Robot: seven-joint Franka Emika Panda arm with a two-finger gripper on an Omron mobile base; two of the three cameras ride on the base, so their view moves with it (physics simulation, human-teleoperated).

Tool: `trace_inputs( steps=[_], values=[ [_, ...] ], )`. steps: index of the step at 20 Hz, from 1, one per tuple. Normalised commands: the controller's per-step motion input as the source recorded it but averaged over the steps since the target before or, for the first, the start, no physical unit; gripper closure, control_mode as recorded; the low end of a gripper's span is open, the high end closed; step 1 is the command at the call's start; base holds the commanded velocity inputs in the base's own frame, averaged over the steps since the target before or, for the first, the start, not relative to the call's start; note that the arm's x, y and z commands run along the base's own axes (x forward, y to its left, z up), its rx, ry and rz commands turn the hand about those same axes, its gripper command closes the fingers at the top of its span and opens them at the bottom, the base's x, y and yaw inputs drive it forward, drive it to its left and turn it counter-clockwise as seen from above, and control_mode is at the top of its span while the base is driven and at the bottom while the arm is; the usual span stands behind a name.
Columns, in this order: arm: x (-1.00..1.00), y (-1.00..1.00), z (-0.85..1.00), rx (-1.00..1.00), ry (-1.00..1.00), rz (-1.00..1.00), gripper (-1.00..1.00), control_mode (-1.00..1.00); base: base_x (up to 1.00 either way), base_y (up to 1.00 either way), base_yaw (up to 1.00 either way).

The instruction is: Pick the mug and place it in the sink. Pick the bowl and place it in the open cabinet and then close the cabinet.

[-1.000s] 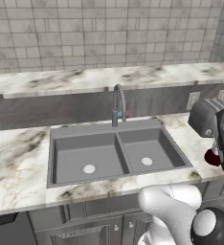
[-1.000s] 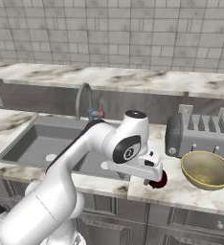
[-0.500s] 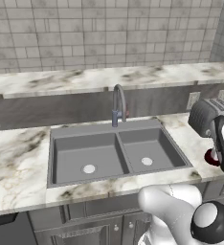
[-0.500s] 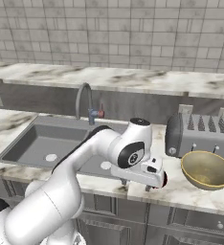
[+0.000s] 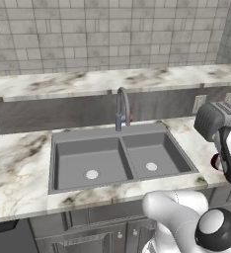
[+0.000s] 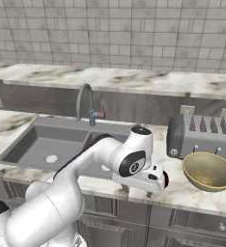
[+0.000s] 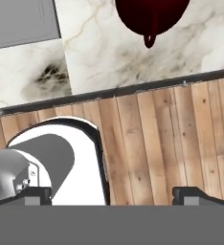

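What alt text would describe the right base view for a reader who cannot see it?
A white robot arm reaches over a marble counter, its open gripper beside a small dark red mug. A yellowish-tan bowl sits before a grey toaster; a matte grey double-basin sink lies left.

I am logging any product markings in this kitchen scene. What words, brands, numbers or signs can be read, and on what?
None: no readable text anywhere. The toaster, mug, bowl, sink, tiled wall and marble counter all carry no lettering, labels or numbers.
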Motion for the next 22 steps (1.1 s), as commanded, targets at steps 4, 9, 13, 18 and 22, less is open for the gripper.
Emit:
trace_inputs(
  steps=[4, 9, 13, 18, 22],
  values=[
    [0.14, -0.04, -0.03, 0.0, -0.05, 0.0, -1.0, -1.0, 0.0, 0.0, 0.0],
    [0.18, -0.09, 0.0, 0.0, -0.08, 0.0, -1.0, -1.0, 0.0, 0.0, 0.0],
    [0.13, -0.15, 0.0, 0.0, -0.07, 0.0, -1.0, -1.0, 0.0, 0.0, 0.0],
    [0.09, -0.15, -0.06, 0.0, -0.05, 0.0, -1.0, -1.0, 0.0, 0.0, 0.0],
    [0.07, -0.01, -0.17, 0.0, -0.09, 0.0, -1.0, -1.0, 0.0, 0.0, 0.0]
  ],
)
